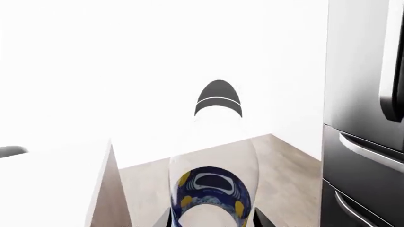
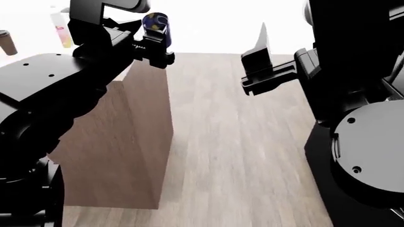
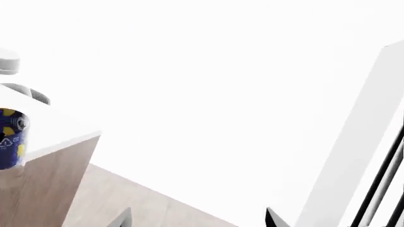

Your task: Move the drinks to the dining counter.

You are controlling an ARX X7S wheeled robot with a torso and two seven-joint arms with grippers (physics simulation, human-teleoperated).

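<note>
We see the left gripper [image 2: 153, 49] closed on the clear bottle with the blue-and-yellow label [image 2: 155, 22]. In the head view the bottle stands upright in the black jaws, held above the near corner of the dining counter with its white slab top and brown wood-grain front panel [image 2: 136, 137]. We cannot tell from any view whether the bottle's base touches the slab.

In the left wrist view the same bottle [image 1: 211, 189] fills the lower centre, its dark cap [image 1: 218, 98] pointing away from the camera. The white counter edge [image 1: 75, 179] lies to one side of it and a dark metallic appliance with curved bar handles [image 1: 360, 142] to the other; light wood-plank flooring [image 1: 284, 170] shows between them.

The right gripper [image 2: 262, 56] is held off to the right of the counter, above the floor, well apart from the bottle. We note its two fingertips [image 3: 275, 218] spread wide with nothing between them in the right wrist view. That view also catches the labelled bottle [image 3: 11, 139] at the counter corner.

Far back on the white slab, at the upper left of the head view, stand the brown paper coffee cup with black lid [image 2: 7, 42] and the clear bottle with pink label [image 2: 61, 27], near each other and well apart from the left gripper.
</note>
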